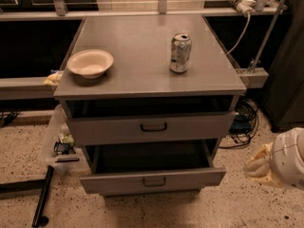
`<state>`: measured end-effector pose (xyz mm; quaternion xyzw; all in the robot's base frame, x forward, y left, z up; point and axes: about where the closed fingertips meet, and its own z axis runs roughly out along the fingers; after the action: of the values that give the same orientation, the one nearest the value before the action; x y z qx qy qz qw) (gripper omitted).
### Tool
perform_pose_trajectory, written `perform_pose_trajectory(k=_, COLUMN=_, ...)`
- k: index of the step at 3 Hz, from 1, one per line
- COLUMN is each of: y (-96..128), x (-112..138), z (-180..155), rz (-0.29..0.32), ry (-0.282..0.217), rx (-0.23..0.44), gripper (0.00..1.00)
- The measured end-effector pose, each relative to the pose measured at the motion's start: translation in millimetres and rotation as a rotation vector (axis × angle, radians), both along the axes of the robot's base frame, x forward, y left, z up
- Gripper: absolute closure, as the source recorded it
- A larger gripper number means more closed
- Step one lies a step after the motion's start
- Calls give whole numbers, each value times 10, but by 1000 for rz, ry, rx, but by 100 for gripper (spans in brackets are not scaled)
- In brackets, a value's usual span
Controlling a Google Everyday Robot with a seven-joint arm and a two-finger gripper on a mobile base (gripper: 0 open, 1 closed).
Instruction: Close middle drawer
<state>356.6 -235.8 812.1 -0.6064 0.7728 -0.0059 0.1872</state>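
Note:
The middle drawer [190, 178] is the lower of the two grey fronts I see. It has a small dark loop handle [154, 181] and stands pulled out well beyond the cabinet, with its dark inside showing above the front. The taller upper drawer [109, 129], with a bigger black handle, sits above it, a dark gap under the tabletop. The lowest drawer is hidden. My gripper [257, 167] is at the lower right, a cream-coloured end on a white rounded arm part, to the right of the middle drawer's front corner and apart from it.
A cream bowl [90, 63] and a drink can [180, 52] stand on the cabinet top [142, 42]. A clear bag of clutter [61, 136] and a black pole [42, 201] lie on the floor at left. Cables [244, 122] hang at right.

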Motion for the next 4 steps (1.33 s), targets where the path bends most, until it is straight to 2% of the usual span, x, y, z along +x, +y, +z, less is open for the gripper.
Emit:
perform_pose_trajectory(k=1, y=-24, x=-45, z=-129, rz=7, ry=3, rx=0, gripper=100)
perform_pose_trajectory(k=2, y=-21, x=-190, z=-673, rz=33, ry=6, rx=27, gripper=100)
perform_pose_trajectory(k=3, y=58, x=-288, z=-1479, rz=64, ry=22, rx=65, gripper=100)
perform_pose_trajectory(k=4, y=164, x=-209, z=-2285, rz=71, ry=42, rx=110, gripper=100)
